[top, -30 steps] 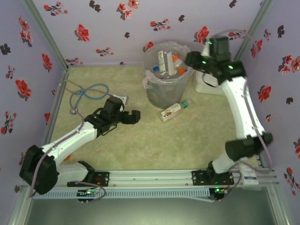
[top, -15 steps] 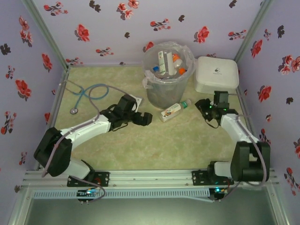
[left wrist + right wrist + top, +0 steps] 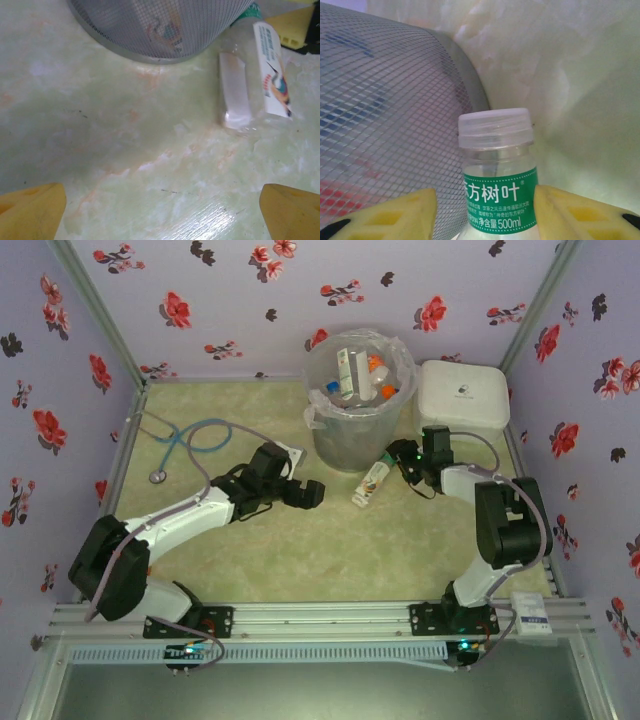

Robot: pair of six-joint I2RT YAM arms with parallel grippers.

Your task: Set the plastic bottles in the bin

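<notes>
Right wrist: bottle (image 3: pixel 497 200) is cut off below its label by the bottom edge, same for the right gripper (image 3: pixel 485 202) fingers either side, so grip or no grip can't be told; bin (image 3: pixel 380 125) runs off left and bottom. Left wrist: bin cut above its base, bottle's neck end lost at the top edge, left gripper (image 3: pixel 162 202) fingertips clipped at the bottom corners. Top view: bottles (image 3: pixel 355 375) in the bin overlap, count unclear.

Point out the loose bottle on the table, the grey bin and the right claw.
Clear plastic bottle with green neck label (image 3: pixel 368 484), top external view, on its body.
Tall translucent grey plastic bin (image 3: pixel 345 440), top external view, on its side wall.
Right claw (image 3: pixel 485 197), right wrist view, midway between its yellow fingertips.
</notes>
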